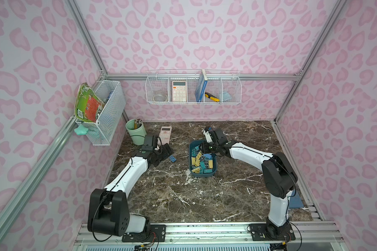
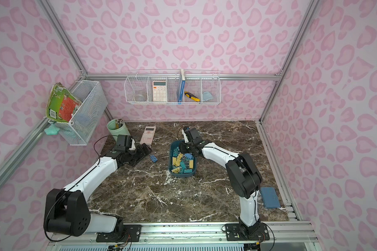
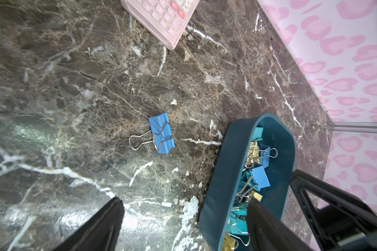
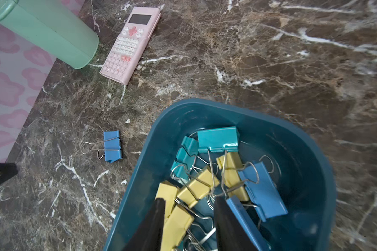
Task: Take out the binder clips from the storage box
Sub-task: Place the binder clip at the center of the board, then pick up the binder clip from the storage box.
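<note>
**Both top views.** The left claw [image 1: 164, 152] [image 2: 143, 152] sits low over the worktop [image 1: 183, 195], empty and with its jaws spread. One loose blue clip [image 1: 172, 158] [image 2: 153, 158] lies just ahead of its tips. The right claw [image 1: 201, 150] [image 2: 183, 150] hovers above the far end of the storage box [image 1: 202, 175] [image 2: 181, 175]. The heap of binder clips [image 1: 201, 163] [image 2: 182, 163] spreads from beneath it toward the robot's base.

**Left wrist view.** The left claw [image 3: 183, 201] is wide apart, with nothing between its fingers. The loose blue clip [image 3: 161, 133] rests on the worktop ahead of the claw, clear of both fingers. The storage box [image 3: 226, 163] stands to one side, and a pink calculator [image 3: 161, 17] lies farther ahead.

**Right wrist view.** The right claw [image 4: 189, 200] hovers above the storage box [image 4: 303, 163], its fingers partly apart and empty over the yellow, teal and blue binder clips [image 4: 216, 139]. It pinches none of them. Outside the box lie the loose blue clip [image 4: 112, 145], the pink calculator [image 4: 131, 43] and a green cup [image 4: 52, 32].
</note>
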### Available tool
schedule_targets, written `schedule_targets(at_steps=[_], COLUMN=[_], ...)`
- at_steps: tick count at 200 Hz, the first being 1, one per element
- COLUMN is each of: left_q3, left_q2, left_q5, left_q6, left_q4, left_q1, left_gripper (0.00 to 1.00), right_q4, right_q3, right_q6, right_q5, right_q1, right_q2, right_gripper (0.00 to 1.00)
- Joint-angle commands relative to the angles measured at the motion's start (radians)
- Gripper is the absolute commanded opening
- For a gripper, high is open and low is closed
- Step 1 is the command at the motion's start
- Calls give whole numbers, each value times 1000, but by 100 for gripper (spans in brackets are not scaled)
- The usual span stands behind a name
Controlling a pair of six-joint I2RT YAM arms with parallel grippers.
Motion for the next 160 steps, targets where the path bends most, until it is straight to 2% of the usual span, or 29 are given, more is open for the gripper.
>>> schedule_targets(at_steps=[1, 40, 100, 124, 160], left_q3=[-19, -85, -141, -135, -129], left_q2=[-67, -203, -383, -412, -435], left_q5=[-31, -19, -106, -135, -155], left_q6=[-30, -39, -19, -10, -5], left_q4=[-54, -35, -77, -112, -136], left_q1=[0, -2, -3, -2, -2], left_gripper=[99, 99, 99, 99, 99], right_q4=[-40, -73, -80, -80, -67], right_q3=[58, 152, 221, 224, 217], right_q6=[38, 73, 98, 104, 102], right_q5=[-42, -66, -131, -140, -141], right_q1=[-4, -17, -18, -14, -11], right_q2=[53, 152, 231, 245, 216], right_gripper=[39, 29, 28, 22, 6])
